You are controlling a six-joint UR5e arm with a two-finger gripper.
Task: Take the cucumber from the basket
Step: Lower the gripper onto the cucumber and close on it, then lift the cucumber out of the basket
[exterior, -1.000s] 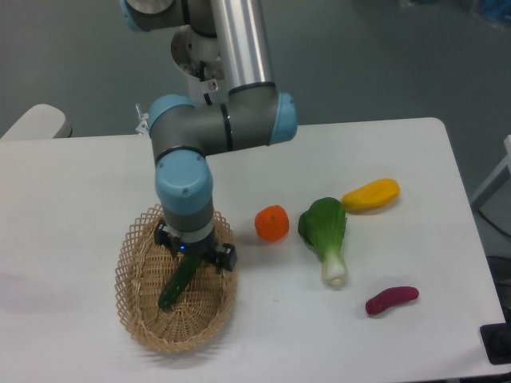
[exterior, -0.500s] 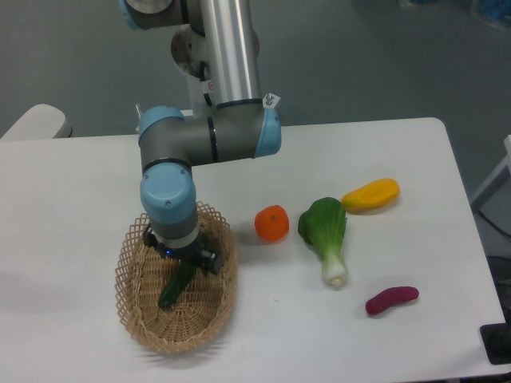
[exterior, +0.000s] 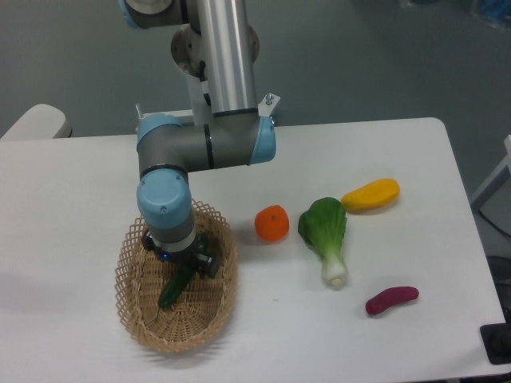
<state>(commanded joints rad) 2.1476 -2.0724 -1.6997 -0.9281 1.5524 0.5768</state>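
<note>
The dark green cucumber [exterior: 171, 292] lies slanted inside the oval wicker basket [exterior: 127, 302] at the table's front left. Its middle disappears under my gripper [exterior: 179, 260]. The gripper points straight down into the basket, right over the cucumber's middle. Black finger parts stick out on both sides of the blue wrist, so the gripper looks open. The fingertips are hidden beneath the wrist. The cucumber rests on the basket floor.
To the right of the basket lie an orange fruit [exterior: 272, 223], a leafy green vegetable with a white stalk [exterior: 326, 233], a yellow mango-like fruit [exterior: 371, 195] and a purple sweet potato [exterior: 391, 299]. The arm's elbow [exterior: 206, 144] hangs above the basket's far rim.
The wrist and gripper have shifted left and down over the basket. The cucumber has stayed where it was.
</note>
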